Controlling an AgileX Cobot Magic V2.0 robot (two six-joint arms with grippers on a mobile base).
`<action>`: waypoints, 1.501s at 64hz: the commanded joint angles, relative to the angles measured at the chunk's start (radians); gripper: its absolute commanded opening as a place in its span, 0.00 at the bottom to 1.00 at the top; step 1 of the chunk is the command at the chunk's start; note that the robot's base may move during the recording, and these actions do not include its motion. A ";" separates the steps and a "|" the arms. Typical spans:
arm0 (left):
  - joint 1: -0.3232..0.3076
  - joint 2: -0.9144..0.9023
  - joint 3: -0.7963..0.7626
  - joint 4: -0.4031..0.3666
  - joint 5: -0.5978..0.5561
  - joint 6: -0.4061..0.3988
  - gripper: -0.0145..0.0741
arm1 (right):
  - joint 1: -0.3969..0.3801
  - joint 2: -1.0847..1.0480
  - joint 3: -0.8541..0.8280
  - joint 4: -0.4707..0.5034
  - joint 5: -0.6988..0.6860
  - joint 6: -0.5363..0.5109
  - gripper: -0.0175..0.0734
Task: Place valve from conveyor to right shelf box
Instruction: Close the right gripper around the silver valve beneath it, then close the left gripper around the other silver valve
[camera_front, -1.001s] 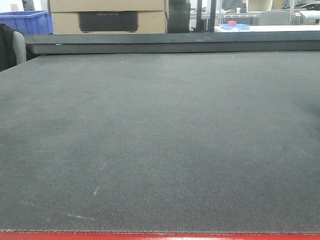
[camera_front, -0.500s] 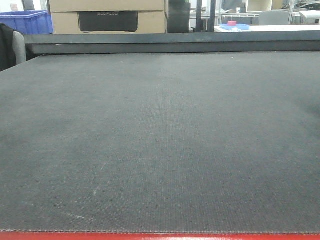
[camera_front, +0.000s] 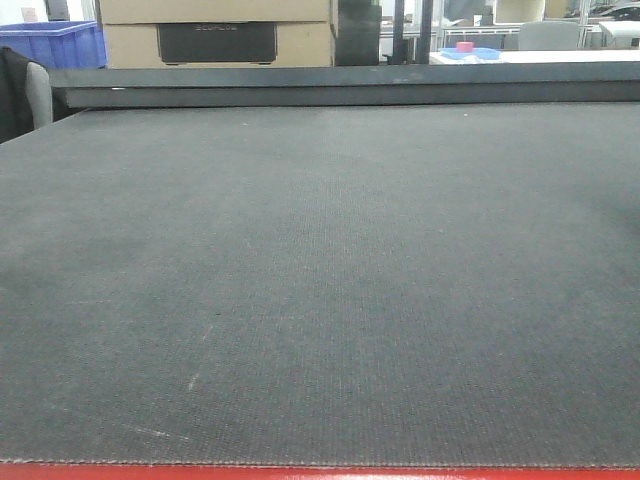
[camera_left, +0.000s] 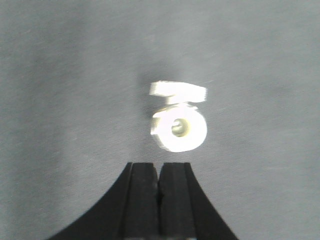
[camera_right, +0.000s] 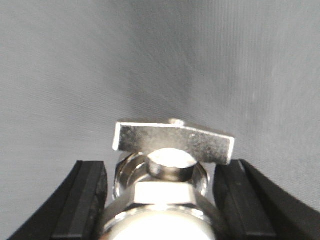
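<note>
The conveyor (camera_front: 320, 280) is a wide dark grey woven belt, and in the front view it carries nothing and no gripper shows. In the right wrist view a shiny metal valve (camera_right: 172, 142) with a flat bar handle sits between the black fingers of my right gripper (camera_right: 161, 165). Its wide body fills the space between them, so the gripper is shut on it. In the left wrist view another pale, blurred valve (camera_left: 178, 129) lies on the belt (camera_left: 60, 100) just ahead of my left gripper (camera_left: 159, 167), which is shut and empty. The right shelf box is out of view.
A red edge strip (camera_front: 320, 472) runs along the belt's near side and a dark rail (camera_front: 350, 85) along its far side. Behind the rail stand a cardboard box (camera_front: 215, 30), a blue crate (camera_front: 55, 42) and a blue tray (camera_front: 468, 50).
</note>
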 joint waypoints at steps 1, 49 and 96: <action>-0.006 0.012 0.017 -0.020 -0.020 0.015 0.33 | -0.003 -0.065 -0.018 0.026 -0.014 -0.008 0.01; -0.130 0.278 0.026 0.082 -0.137 -0.001 0.76 | -0.003 -0.111 -0.024 0.028 0.006 -0.008 0.01; -0.130 0.271 0.024 0.089 -0.106 0.005 0.04 | -0.003 -0.128 -0.028 0.038 -0.004 -0.008 0.01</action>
